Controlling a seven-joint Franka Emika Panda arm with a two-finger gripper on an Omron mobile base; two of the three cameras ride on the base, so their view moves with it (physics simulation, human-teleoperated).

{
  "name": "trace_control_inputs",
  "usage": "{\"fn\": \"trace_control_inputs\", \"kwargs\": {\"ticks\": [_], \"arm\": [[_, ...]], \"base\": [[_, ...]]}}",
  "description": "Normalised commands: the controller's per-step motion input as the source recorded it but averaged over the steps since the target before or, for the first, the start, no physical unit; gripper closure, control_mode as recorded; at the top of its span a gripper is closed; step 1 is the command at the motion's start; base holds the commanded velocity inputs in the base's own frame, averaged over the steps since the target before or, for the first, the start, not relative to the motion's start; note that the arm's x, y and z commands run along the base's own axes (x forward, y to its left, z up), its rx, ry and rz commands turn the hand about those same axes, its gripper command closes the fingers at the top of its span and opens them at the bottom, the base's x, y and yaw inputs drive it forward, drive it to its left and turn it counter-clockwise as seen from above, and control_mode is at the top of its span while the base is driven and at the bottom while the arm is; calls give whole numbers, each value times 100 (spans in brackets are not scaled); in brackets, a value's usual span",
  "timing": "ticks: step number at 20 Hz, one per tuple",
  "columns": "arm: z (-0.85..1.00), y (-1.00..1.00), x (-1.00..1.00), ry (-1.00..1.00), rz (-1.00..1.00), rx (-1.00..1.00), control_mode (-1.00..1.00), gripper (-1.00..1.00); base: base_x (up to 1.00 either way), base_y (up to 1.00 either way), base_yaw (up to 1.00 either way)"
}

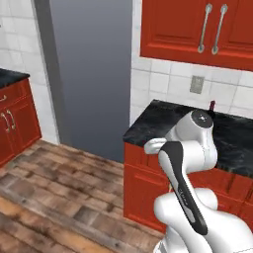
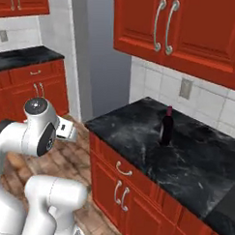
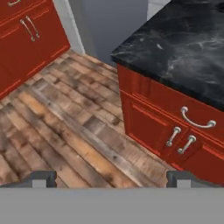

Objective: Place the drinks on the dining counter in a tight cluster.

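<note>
1. Right base view: a dark wine bottle point(image 2: 166, 125) with a red top is standing upright on the black, white-veined marble tabletop point(image 2: 195, 161), back from the front edge and near the tiled wall.
2. Whether anything is filling the bottle cannot be told; its glass is showing too dark, and its top is closed by a red cap.
3. Left base view: only the bottle's red top point(image 1: 212, 105) is peeking above the arm's white shoulder, with the tabletop point(image 1: 148, 123) stretching around it.
4. Hand view: the two dark fingers point(image 3: 43, 178) are standing spread wide, pinching nothing, and hanging over the wooden floor point(image 3: 65, 131) in front of the tabletop's corner point(image 3: 183, 48).
5. Red cabinet doors point(image 3: 175, 135) with silver handles are sitting shut below the tabletop, so their contents are staying hidden.
6. Upper red cabinets point(image 2: 181, 30) on the wall above the bottle are likewise shut.
7. The fingers are well apart from the bottle, off the tabletop's left end.
</note>
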Motion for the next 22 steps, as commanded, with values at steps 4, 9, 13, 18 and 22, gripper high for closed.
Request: {"fn": "trace_control_inputs", "kwargs": {"ticks": [4,9,13,18,22], "arm": [[0,0,0,0,0,0,100,-100],[0,0,0,0,0,0,100,-100],[0,0,0,0,0,0,100,-100],[0,0,0,0,0,0,100,-100],[0,0,0,0,0,0,100,-100]], "base": [[0,0,-100],[8,4,-82],[50,21,-25],[55,50,-16],[58,36,-15]]}}
